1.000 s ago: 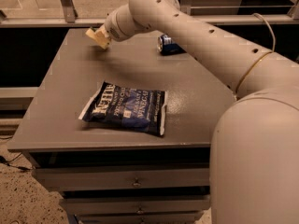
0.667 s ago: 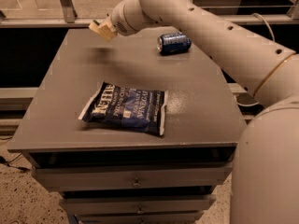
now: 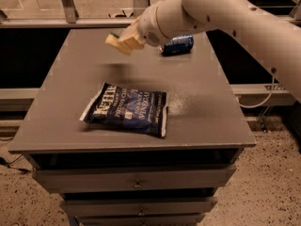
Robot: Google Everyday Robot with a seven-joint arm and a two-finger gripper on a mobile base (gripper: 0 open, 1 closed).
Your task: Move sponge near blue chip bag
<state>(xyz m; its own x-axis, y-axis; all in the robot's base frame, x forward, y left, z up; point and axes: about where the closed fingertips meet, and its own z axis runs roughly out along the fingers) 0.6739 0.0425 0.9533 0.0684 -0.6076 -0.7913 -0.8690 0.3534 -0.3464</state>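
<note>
The gripper hangs in the air over the far left part of the grey table, at the end of the cream arm that reaches in from the upper right. Its fingers are closed on the sponge, and the pale-yellow block pokes out from the fingertips toward the left, with a sliver of dark green on its upper edge. The sponge is clear of the tabletop, and a soft shadow sits on the surface right below it.

Down toward the front of the table lies the blue chip bag, flat, white lettering up, white sealed ends at left and right. The bag is nearer the camera than the held sponge and apart from it, with the shadow between them. Just to the right of the gripper, partly behind the arm, a blue drink can lies on its side near the far edge. Drawers run below the tabletop.
</note>
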